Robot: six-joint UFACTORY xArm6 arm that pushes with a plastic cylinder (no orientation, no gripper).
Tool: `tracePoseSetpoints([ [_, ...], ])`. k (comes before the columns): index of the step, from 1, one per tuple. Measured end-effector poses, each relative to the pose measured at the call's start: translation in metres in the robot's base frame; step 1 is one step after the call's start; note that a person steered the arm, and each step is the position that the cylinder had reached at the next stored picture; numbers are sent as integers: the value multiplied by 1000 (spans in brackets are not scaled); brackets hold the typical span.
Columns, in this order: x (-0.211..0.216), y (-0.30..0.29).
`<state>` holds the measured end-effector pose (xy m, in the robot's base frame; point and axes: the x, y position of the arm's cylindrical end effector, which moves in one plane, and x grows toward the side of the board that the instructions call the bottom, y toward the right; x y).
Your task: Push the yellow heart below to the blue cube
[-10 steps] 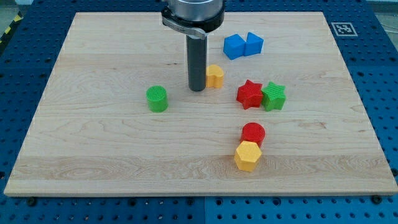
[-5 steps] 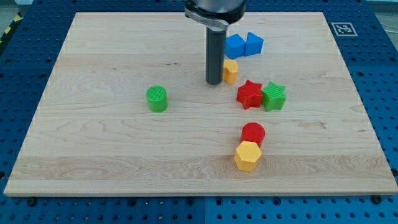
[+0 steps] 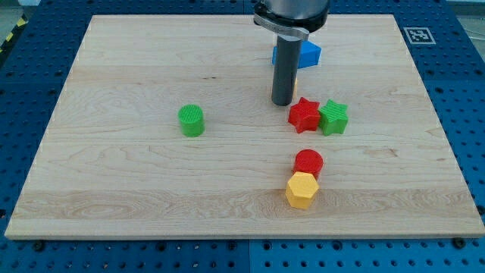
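Note:
My tip rests on the wooden board just left of and above the red star. The dark rod stands in front of the yellow heart, of which only a thin sliver shows at the rod's right edge. Two blue blocks sit touching just behind the rod near the view's top: the right one shows well, and only a sliver of the left one shows beside the rod.
A green star touches the red star's right side. A red cylinder and a yellow hexagon sit together lower down. A green cylinder stands alone at the left.
My tip has moved right and slightly up, pushing the yellow heart toward the blue blocks. The heart has gone mostly out of sight behind the rod. The other blocks have not moved.

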<state>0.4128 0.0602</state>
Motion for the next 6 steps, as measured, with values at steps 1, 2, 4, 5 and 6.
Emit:
tracePoseSetpoints([
  [1, -9, 0],
  [2, -18, 0],
  [4, -24, 0],
  [5, -27, 0],
  [6, -27, 0],
])
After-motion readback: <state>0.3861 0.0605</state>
